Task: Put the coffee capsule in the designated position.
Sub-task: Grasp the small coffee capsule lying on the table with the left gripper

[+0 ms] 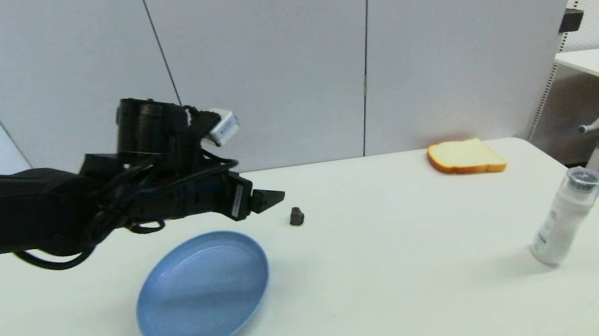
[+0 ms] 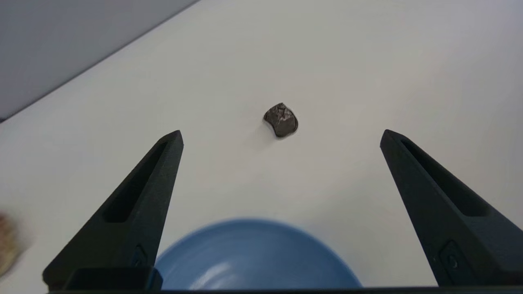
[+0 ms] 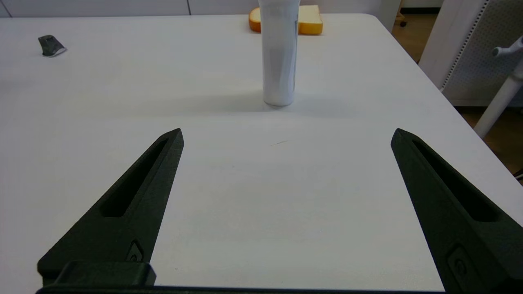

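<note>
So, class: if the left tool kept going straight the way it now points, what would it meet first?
Most likely the coffee capsule, which sits centred ahead of the open left tool on the white table. Height is unclear, so it might pass just above.

The left arm (image 1: 4, 210) is matte black all over, a thick smooth sleeve leading to a blockier wrist. Loose black cables (image 1: 126, 214) loop around that wrist, one hanging beneath it. On top of the wrist sits a black cylindrical housing with a small white box (image 1: 221, 126) fixed at an angle beside it. A narrow white label runs down the end of the wrist. The left gripper (image 2: 281, 136) has two long, black, tapering wedge jaws, each with a slotted recess; the right gripper (image 3: 286, 134) looks identical.
</note>
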